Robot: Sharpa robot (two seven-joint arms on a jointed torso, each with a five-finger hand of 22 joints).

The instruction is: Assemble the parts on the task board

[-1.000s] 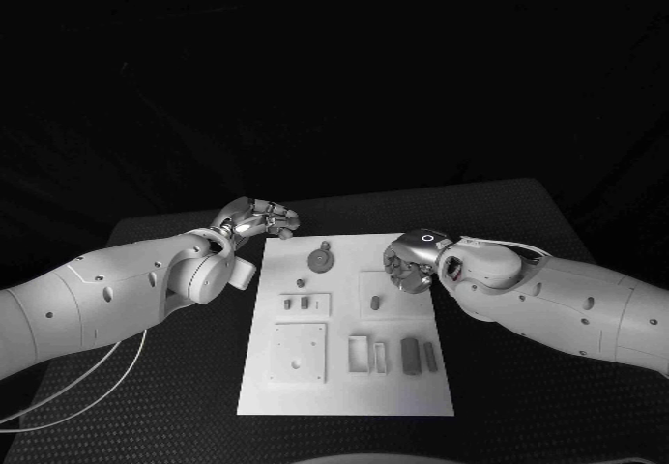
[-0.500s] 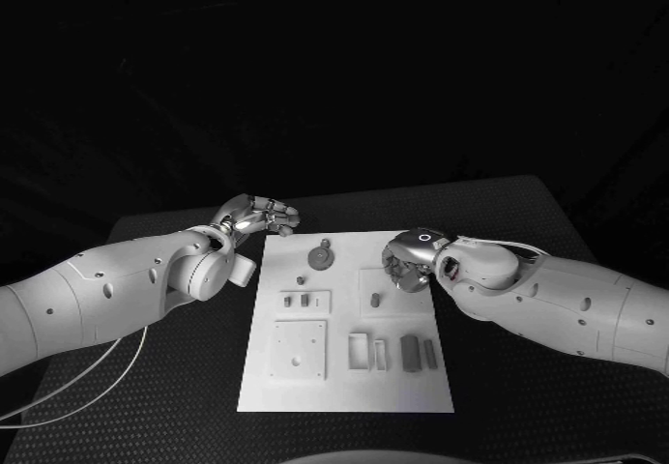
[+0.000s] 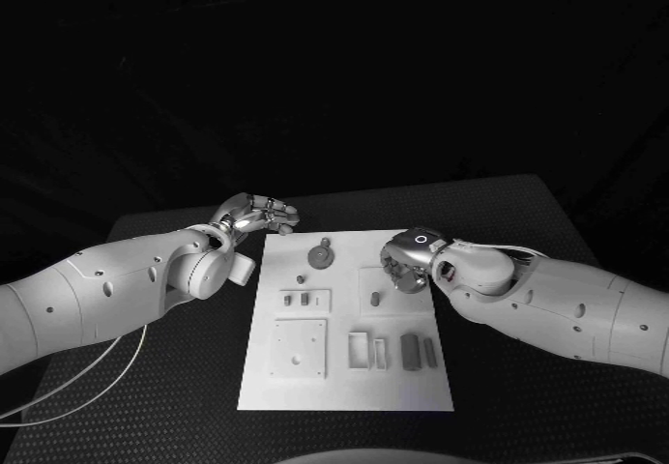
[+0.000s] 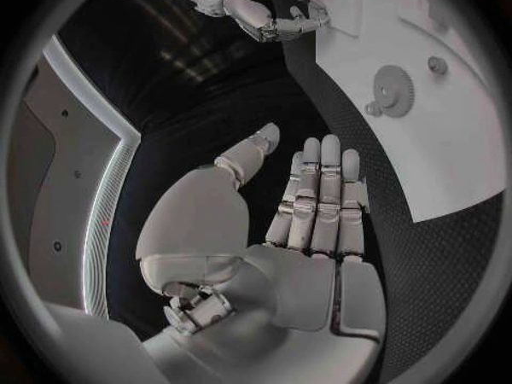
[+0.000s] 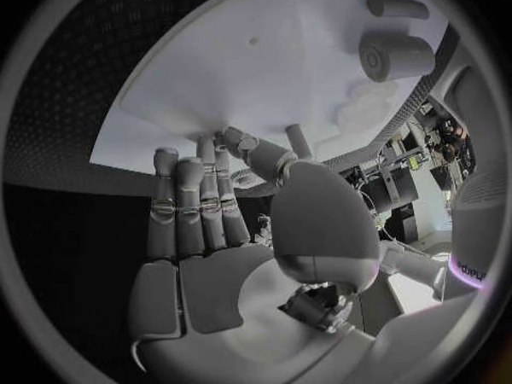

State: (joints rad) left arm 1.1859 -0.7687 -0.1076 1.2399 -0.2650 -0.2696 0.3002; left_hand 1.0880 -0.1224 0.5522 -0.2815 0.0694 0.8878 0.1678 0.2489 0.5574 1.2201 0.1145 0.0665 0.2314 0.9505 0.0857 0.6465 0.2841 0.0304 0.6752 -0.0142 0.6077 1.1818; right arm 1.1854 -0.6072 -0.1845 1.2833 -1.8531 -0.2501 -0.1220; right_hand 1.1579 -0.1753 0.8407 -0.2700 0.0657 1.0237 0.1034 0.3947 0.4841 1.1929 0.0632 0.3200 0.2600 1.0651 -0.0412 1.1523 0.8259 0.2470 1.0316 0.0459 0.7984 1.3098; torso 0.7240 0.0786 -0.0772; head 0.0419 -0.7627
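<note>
Reach step: your right hand (image 3: pixel 407 261) hovers over the task board (image 3: pixel 349 387) beside a grey part (image 3: pixel 375 302), fingers partly curled, empty. Left hand (image 3: pixel 256 214) waits off-board, fingers straight, empty. Next: lower, pinch that part.

Task board (image 3: pixel 349 387), clearances:
- Far-left corner: left hand (image 3: pixel 256 215) sits over the black table (image 3: pixel 154 406) just off this corner, blocking approach there.
- Far-right edge: right hand (image 3: pixel 407 261) hangs over it.
- Between the hands: open lane down to the gear (image 3: pixel 321 255).
- Near half: small parts (image 3: pixel 410 353) lie low, open from above.
- Near-left flank: cable (image 3: pixel 84 382) crosses the table.
</note>
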